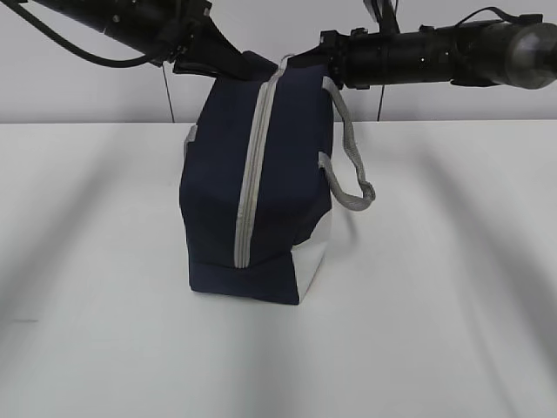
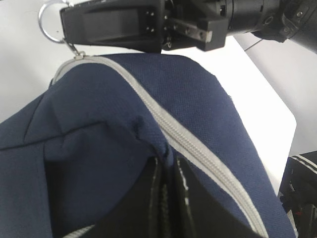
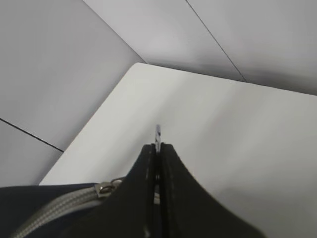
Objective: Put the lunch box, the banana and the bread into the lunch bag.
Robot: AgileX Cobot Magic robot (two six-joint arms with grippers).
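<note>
The navy lunch bag (image 1: 218, 183) stands upright on the white table, its grey zipper (image 1: 251, 165) shut along the whole front. My left gripper (image 2: 167, 171) is shut on a fold of navy fabric just beside the zipper (image 2: 198, 153) at the bag's top (image 1: 228, 59). My right gripper (image 3: 157, 148) is shut on the zipper's metal ring pull (image 2: 49, 20), right beside the slider (image 3: 105, 188) at the top end of the bag (image 1: 300, 63). The lunch box, the banana and the bread are out of view.
A grey strap handle (image 1: 350, 165) hangs off the bag's right side. The white table (image 1: 452, 261) spreads around the bag, with a grey wall (image 3: 59, 64) close behind its far edge. Both black arms reach in above the bag.
</note>
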